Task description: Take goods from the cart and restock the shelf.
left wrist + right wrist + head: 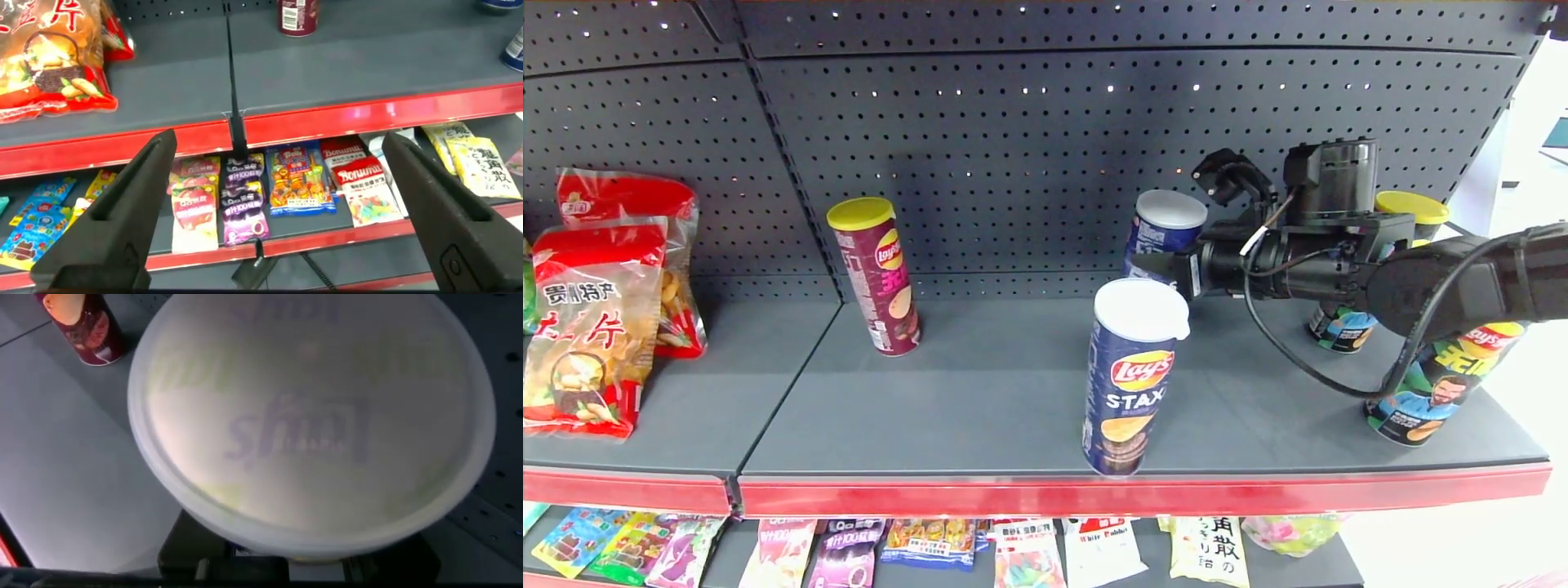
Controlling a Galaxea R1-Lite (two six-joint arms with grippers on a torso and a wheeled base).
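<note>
Held can (310, 416): light, stiff tube, slick, probably crushable; grip mid-body.
Right gripper (1153, 271): pinching it around the middle.
Left gripper (278, 212): spread, empty.

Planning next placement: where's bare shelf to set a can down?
Widest bare patch: grey shelf deck between the maroon yellow-lidded can and the front blue white-lidded can. Crowded on the right: right gripper holding the rear blue can, teal cans beside it.

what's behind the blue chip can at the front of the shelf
A second blue can with a white lid, held in the right claw, then the pegboard back wall. Its lower part is covered by the front can and claw.
</note>
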